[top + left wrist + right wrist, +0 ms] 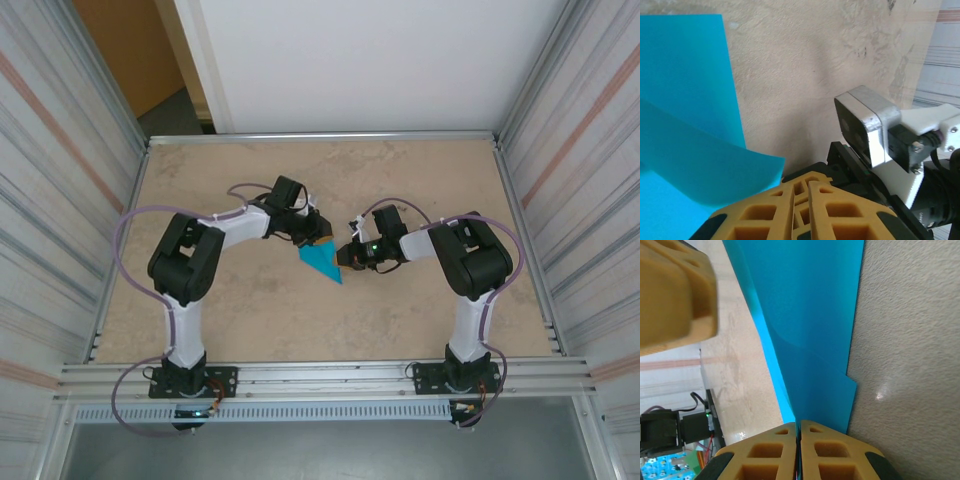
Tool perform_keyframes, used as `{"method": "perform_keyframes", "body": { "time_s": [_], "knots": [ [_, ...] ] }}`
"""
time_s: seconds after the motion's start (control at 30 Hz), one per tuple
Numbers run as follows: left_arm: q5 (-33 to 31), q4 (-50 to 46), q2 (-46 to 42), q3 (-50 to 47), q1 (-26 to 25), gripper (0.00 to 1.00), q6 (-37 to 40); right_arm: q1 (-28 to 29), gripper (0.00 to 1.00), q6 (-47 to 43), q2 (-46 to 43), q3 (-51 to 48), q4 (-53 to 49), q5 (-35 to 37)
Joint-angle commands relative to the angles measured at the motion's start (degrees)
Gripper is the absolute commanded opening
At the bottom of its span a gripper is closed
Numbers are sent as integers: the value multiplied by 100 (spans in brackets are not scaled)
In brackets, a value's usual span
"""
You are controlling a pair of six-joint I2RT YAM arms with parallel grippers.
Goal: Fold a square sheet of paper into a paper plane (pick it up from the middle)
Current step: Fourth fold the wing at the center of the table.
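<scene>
Paper [322, 262], teal and partly folded, lies mid-table between both arms. The right gripper [799, 440] is clamped shut on its right edge, probably to anchor it for creasing. The left gripper [807, 192] has its fingers slightly apart at the curled far end; I cannot tell whether it grips paper.

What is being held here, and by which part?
The folded teal-blue paper sheet, pinched at its near end, along the crease, in the shut right tool.

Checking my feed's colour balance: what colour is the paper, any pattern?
The paper is plain teal-blue, unmarked; the right wrist view shows it best.
</scene>
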Motion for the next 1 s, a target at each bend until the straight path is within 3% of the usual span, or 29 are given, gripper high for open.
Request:
{"method": "perform_keyframes", "body": {
  "time_s": [0.0, 0.57, 0.97],
  "knots": [
    [123, -75, 130, 31, 3, 15, 53, -53, 10, 74, 243, -21, -442, 338],
    [78, -135, 404, 176, -1, 11, 125, -157, 25, 150, -386, -75, -633, 123],
    [100, -138, 519, 292, -10, 11, 88, -160, 33, 104, -1341, -239, -1413, 1336]
  ]
}}
